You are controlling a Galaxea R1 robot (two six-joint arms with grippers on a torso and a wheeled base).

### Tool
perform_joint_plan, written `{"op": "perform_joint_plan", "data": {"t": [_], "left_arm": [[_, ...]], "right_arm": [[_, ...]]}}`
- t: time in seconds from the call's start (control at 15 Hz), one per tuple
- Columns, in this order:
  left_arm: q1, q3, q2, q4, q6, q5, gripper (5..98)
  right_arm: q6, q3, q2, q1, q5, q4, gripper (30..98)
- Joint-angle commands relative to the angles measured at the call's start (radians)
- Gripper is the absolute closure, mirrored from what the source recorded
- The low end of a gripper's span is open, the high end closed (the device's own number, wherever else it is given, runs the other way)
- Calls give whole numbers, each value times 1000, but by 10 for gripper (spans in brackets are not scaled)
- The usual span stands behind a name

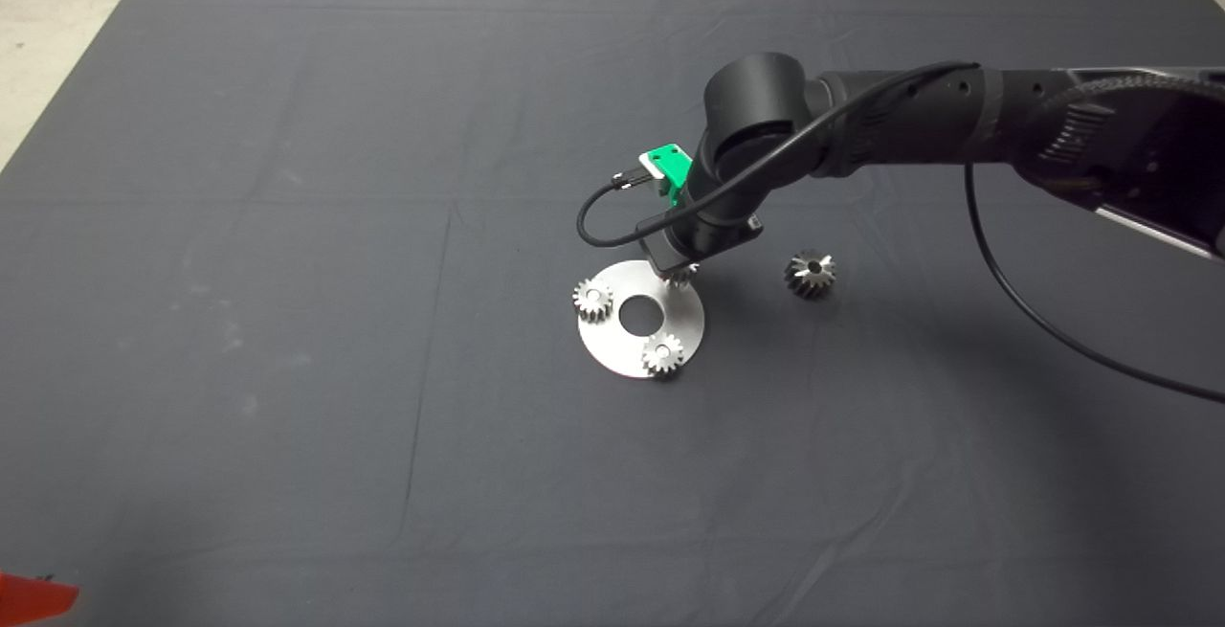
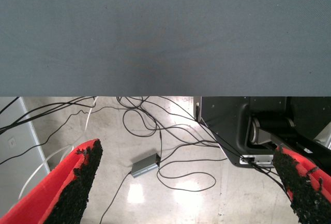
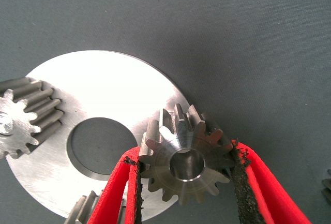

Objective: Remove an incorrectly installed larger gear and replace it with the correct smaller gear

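Right hand (image 3: 186, 180) clamped on small gear (image 3: 186, 154) over the disc's (image 3: 103, 94) rim, apparently seating it. Big gear (image 1: 811, 273) lying aside on surface (image 1: 287, 225). Left hand (image 2: 189, 182) parked, spread apart. Risks: bore missing the post, tilting or jamming; slipping from pads if pressed crooked.

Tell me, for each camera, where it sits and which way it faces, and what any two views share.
Head view: above, looking down at the dark mat; the right arm enters from the right, its right gripper over the round plate; the larger gear lies aside.
Left wrist view: parked at the mat's edge, facing floor cables; the left gripper is open.
Right wrist view: facing the plate; fingers clamp the smaller gear.
Shared: head and right wrist views both show the plate.
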Motion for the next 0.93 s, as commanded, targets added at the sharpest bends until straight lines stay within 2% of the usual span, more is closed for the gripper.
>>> {"op": "perform_joint_plan", "data": {"t": [0.0, 0.87], "left_arm": [[0, -1, -2, 18, 0, 11, 194], [0, 0, -5, 24, -1, 12, 194]], "right_arm": [[4, 20, -23, 30, -96, -27, 937], [7, 31, 15, 29, -95, -24, 937]]}}
